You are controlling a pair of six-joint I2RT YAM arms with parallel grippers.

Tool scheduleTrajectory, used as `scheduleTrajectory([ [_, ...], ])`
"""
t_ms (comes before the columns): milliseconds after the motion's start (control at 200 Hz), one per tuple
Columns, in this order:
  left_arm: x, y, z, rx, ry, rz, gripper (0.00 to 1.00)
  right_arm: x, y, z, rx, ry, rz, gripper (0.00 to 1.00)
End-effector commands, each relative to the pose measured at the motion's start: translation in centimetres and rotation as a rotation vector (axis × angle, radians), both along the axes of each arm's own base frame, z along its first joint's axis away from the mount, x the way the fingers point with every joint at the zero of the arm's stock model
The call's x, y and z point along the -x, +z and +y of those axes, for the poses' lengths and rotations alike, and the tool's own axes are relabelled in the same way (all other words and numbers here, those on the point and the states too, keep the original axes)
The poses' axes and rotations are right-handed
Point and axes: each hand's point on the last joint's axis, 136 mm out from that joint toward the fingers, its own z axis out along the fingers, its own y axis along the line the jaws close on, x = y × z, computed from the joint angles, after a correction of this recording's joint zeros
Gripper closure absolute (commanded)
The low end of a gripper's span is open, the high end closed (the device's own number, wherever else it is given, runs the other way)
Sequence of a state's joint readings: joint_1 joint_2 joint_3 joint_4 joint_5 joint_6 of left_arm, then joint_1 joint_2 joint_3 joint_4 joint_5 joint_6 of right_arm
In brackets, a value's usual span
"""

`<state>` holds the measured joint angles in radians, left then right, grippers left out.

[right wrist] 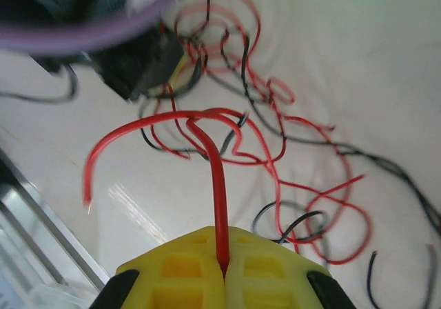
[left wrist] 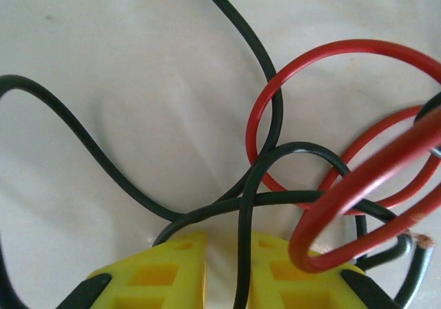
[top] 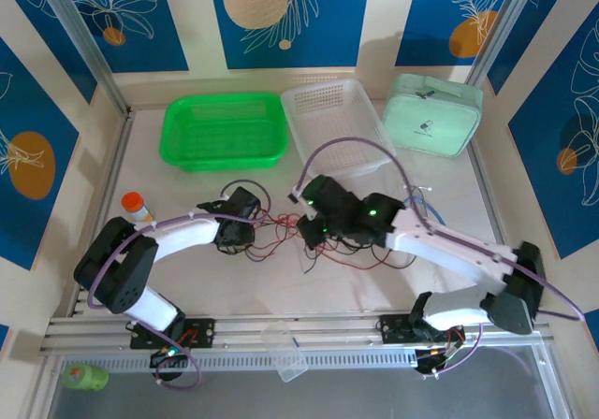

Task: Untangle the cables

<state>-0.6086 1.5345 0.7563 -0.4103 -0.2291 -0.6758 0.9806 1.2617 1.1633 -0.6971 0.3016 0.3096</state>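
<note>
The cables (top: 281, 235), thin, limp red and black wires, lie knotted mid-way across the white desk (top: 234, 288). Left wrist view: the left hand (left wrist: 227, 254) is slightly parted astride a black strand (left wrist: 244, 219). Right wrist view: the right hand (right wrist: 224, 243) pinches a red strand (right wrist: 217, 185). The wires look light and slick, so they are probably best held near the crossings.

Pale table (top: 234, 288), cables (right wrist: 218, 198), green basket (top: 225, 134), white basket (top: 337, 124), maybe pouch (top: 432, 113)
</note>
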Motion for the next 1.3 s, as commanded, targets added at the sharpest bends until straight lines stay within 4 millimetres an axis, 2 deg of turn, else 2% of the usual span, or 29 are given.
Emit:
scheduleTrajectory([
  [0, 1.2, -2.5, 1.8, -0.055, 0.029, 0.067, 0.81, 0.1, 4.9, -1.4, -0.120, -0.003, -0.049, 1.00],
  [195, 1.2, -2.9, 1.9, -0.060, 0.028, 0.074, 0.82, -0.3, 11.1, -4.5, -0.274, -0.061, -0.108, 1.00],
  [430, 1.3, -3.0, 2.1, -0.071, 0.027, 0.073, 0.82, -0.5, 15.7, -7.2, -0.345, -0.116, -0.157, 1.00],
  [950, 1.6, -3.2, 3.4, -0.114, 0.044, 0.070, 0.82, 0.3, 26.3, -11.6, -0.465, -0.194, -0.321, 1.00],
  [1296, 1.8, -3.7, 3.6, -0.120, 0.051, 0.072, 0.82, 1.0, 35.0, -13.4, -0.552, -0.205, -0.496, 1.00],
])
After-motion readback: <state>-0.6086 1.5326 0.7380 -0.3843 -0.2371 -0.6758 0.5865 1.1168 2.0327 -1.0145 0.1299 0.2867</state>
